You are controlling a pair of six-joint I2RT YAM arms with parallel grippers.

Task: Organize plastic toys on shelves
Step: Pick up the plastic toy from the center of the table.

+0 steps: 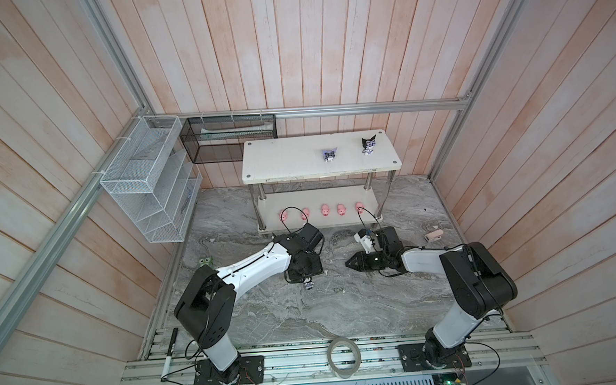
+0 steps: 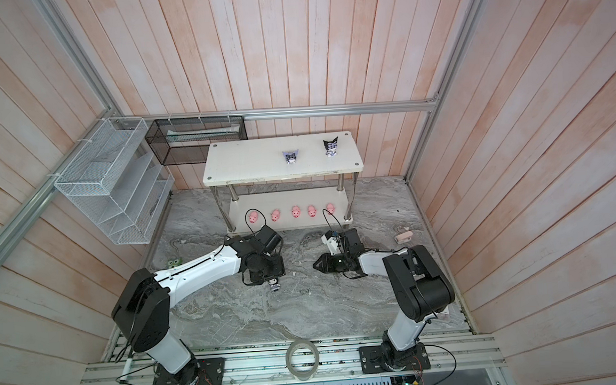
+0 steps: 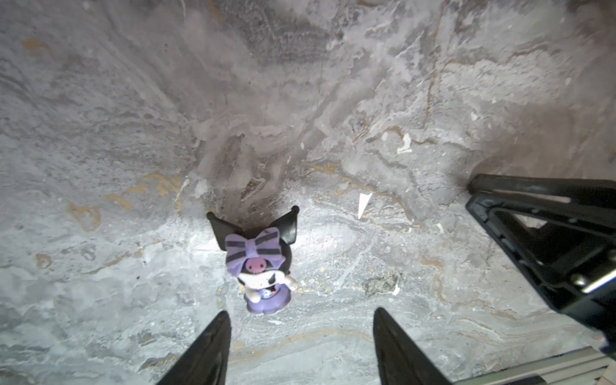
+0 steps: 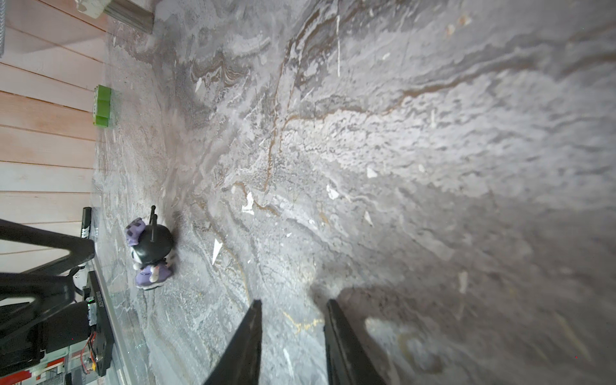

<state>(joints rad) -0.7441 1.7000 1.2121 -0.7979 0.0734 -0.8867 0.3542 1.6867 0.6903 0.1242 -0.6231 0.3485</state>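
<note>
Hovering over the marble table (image 1: 341, 307), the left gripper (image 3: 300, 311) has its jaws spread wide and empty; a purple-bowed figurine (image 3: 260, 266) lies on its back on the table just beyond its fingertips. The right gripper (image 4: 293, 303), nearby, is narrowly parted and grips nothing. On the white rack (image 1: 280, 166), two more figurines (image 1: 330, 154) (image 1: 368, 146) occupy the top board and five pink pigs (image 1: 324, 210) line the lower one.

two figurines (image 1: 330, 155) on top board (image 1: 283, 162), five pigs (image 1: 325, 210) on lower board (image 1: 314, 199)
</note>
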